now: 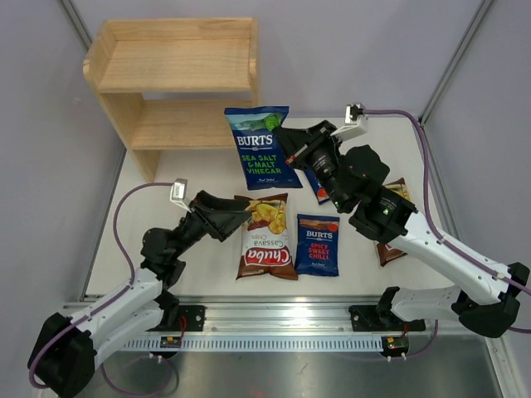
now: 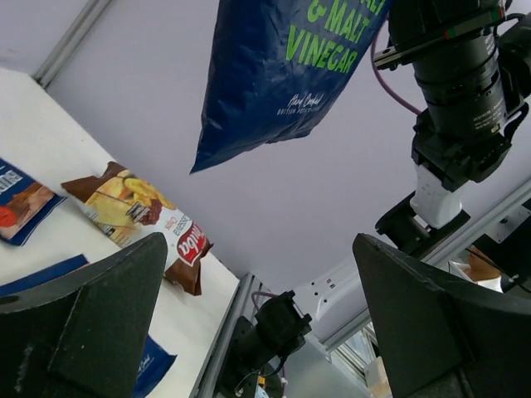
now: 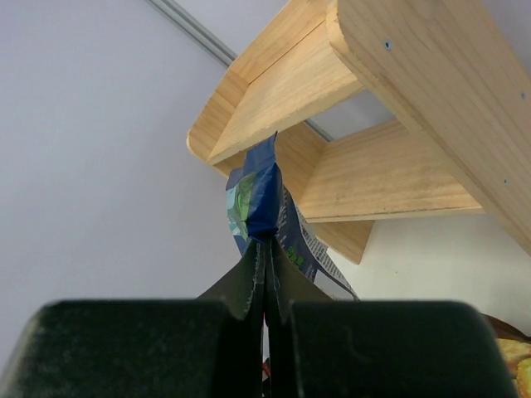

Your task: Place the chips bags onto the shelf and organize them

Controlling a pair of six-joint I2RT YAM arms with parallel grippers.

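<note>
**Green-lettered Burts bag [image 1: 264, 148] hanging beside the shelf [image 1: 178, 79]**

From above, you are seeing it just in front of the shelf's right panel. The right wrist view is showing your right gripper [image 3: 265, 249] pinching its edge. The left wrist view is showing your left gripper [image 2: 257, 257] spread, holding nothing.

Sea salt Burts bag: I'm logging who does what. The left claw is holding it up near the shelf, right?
No: the right claw holds the sea salt Burts bag, shut on its edge, as the right wrist view shows. The left claw is open and empty. The bag is indeed up near the shelf.
</note>
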